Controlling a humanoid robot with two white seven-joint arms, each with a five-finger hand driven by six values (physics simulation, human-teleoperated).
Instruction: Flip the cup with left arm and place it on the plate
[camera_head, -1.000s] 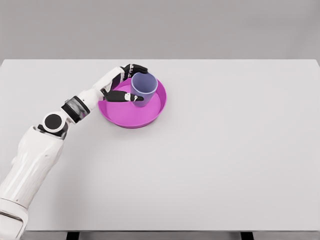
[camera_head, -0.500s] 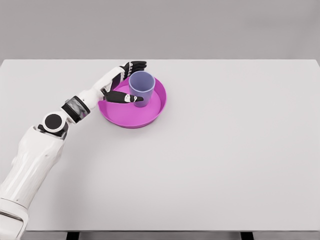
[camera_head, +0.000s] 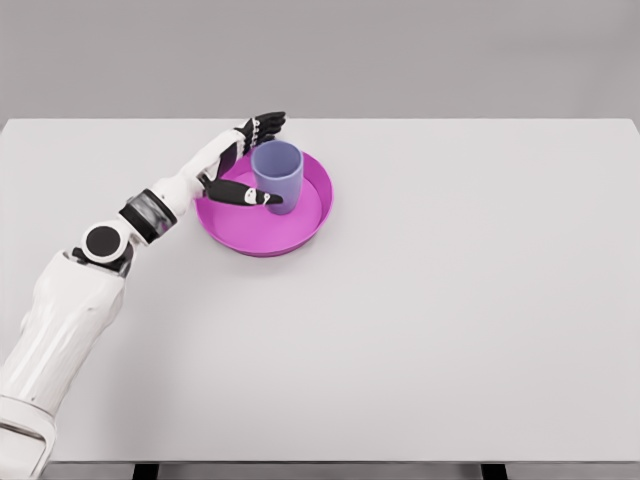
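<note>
Cup (camera_head: 278, 174), matte lavender-blue, smooth plain cylinder w/ slight taper, stands upright, mouth up, on right-centre of plate (camera_head: 306, 222). Plate is round, shallow, glossy magenta w/ raised rim, sitting on far-left part of flat pale-grey surface (camera_head: 450, 300). Left hand (camera_head: 243, 163), black-jointed fingers on white shell, sits at cup's left side, spread wide and holding nothing: thumb (camera_head: 243, 195) lies over plate interior, tip at or just short of cup's lower wall, contact unclear; other fingers (camera_head: 266, 124) extend past plate's far rim behind cup, apart from it. White segmented arm w/ grey wrist ring and black joint disc comes in from lower left, crossing bare surface. Hand covers part of plate's left rim. Dark table legs peek at bottom edge; plain grey wall behind.
</note>
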